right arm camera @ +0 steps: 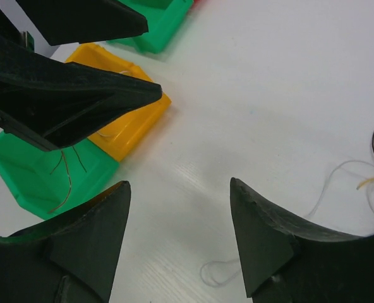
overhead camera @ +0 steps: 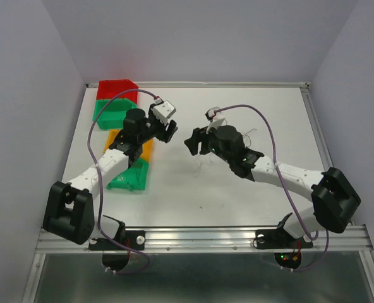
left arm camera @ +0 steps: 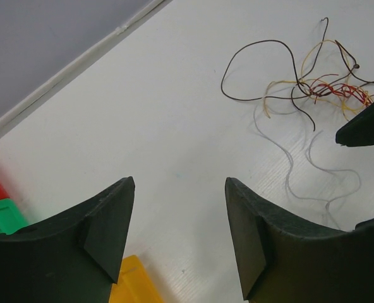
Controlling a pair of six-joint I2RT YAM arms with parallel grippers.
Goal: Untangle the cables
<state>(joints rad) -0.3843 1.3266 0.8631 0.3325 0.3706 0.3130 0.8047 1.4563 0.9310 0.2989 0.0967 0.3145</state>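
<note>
The cables lie on the white table as a small tangle of red, orange and yellow wires with a dark loop. A whitish-grey strand trails from the tangle toward my left gripper. My left gripper is open and empty, short of the tangle and above bare table. My right gripper is open and empty above a whitish loop. A dark and a yellow wire end show at the right edge of the right wrist view. In the top view the two grippers face each other, and faint strands show below the right one.
Bins line the table's left side: red, green, yellow and a near green one holding a few thin wires. The left gripper's fingers reach out past the yellow bin. A right finger is high above the table, left of the tangle.
</note>
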